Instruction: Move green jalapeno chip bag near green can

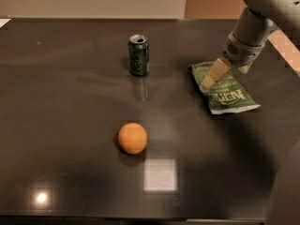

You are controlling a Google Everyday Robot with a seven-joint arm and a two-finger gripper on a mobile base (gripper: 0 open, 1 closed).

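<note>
The green jalapeno chip bag [228, 95] lies flat on the dark table [70, 107] at the right, white lettering up. The green can [138, 55] stands upright left of it, about a can's height away from the bag's near edge. My gripper [209, 80] comes down from the upper right on a grey arm. Its tan tip is over the bag's left part, low and close to it. Whether it touches the bag does not show.
An orange ball [132, 138] rests in front of the can, toward the table's middle. The table's right edge runs close behind the bag, with light floor [287, 48] beyond. A bright light glare [160, 174] lies near the front.
</note>
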